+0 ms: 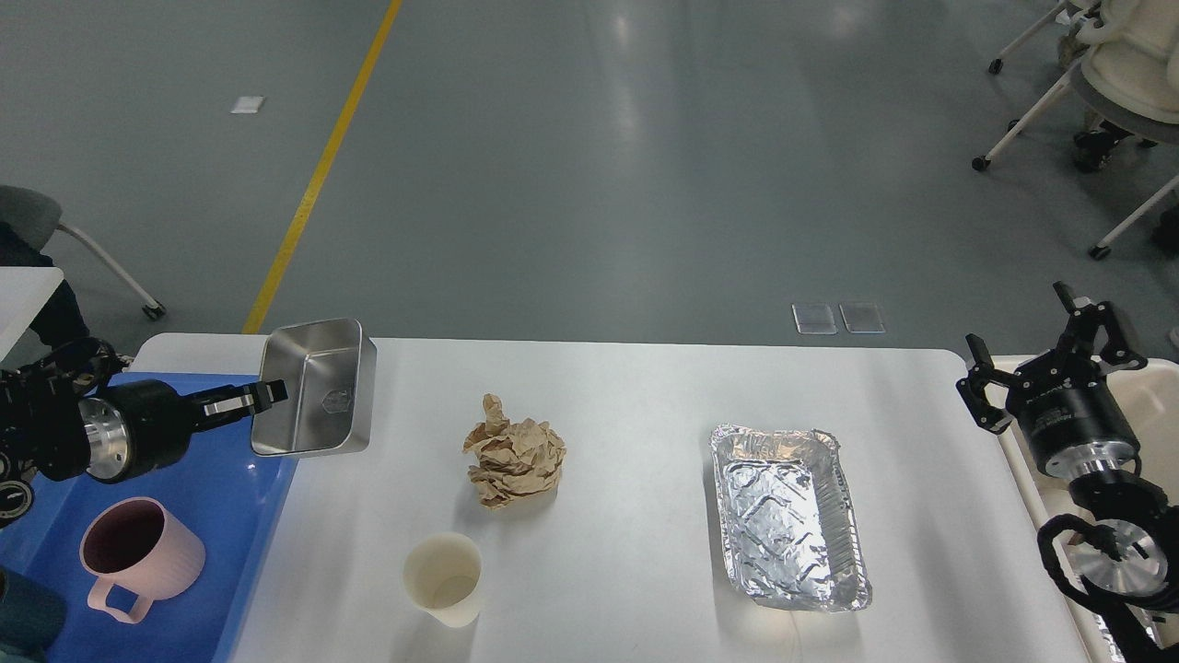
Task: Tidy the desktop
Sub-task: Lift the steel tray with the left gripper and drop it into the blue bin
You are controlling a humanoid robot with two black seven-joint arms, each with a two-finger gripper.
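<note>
At frame left, the left gripper (269, 396) clamps a shiny rectangular steel tin (318, 387) tilted over the blue plastic tray (262, 497), likely sorting dishes off the white desktop (626, 571); at right, the right gripper (1041, 345) hangs splayed and empty.

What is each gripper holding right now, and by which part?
The left gripper holds the steel container by its left rim, tilted over the blue tray's edge. The right gripper is open and holds nothing.

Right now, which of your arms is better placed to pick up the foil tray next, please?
Right. My right gripper hangs open and empty at the desktop's right edge, nearest the foil tray. My left gripper is shut on the steel container's rim, over by the blue tray.
</note>
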